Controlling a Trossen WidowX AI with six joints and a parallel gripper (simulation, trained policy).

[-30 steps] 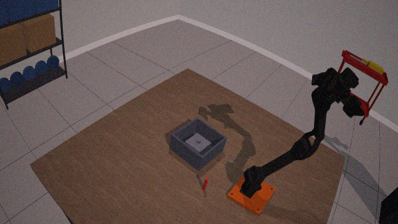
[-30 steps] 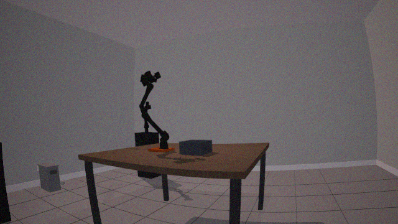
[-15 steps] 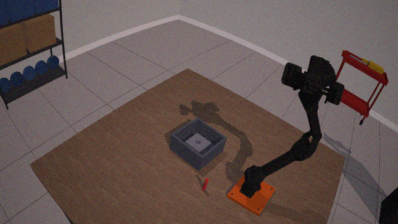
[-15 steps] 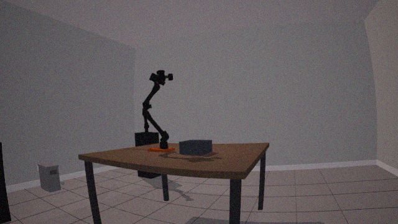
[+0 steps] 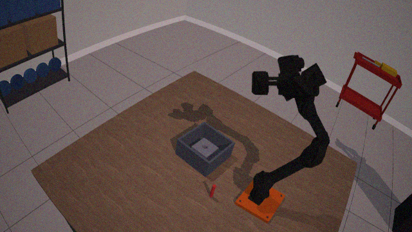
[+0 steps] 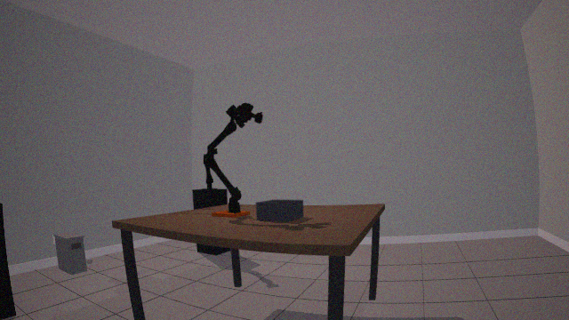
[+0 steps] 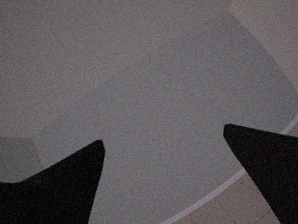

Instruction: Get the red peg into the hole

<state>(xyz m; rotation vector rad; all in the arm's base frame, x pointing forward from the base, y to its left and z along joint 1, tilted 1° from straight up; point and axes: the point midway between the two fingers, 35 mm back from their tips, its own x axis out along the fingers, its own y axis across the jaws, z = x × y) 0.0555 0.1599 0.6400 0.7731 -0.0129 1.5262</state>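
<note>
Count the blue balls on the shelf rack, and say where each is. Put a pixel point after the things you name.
5: all the blue balls (image 5: 30, 75) sit in one row along the bottom shelf (image 5: 42, 85), the leftmost at the picture's edge; more may be hidden beyond.

Since the earlier top pictures, the black arm has swung its upper part toward the side of the open box. The pincer, which appeared across the red cart's outline a second ago, now shows well apart from it, on its box side. In the exterior view the arm leans further toward the box, its wrist slightly lower. The shadow of the arm has shifted on the desk, its tip now further past the box.
</note>
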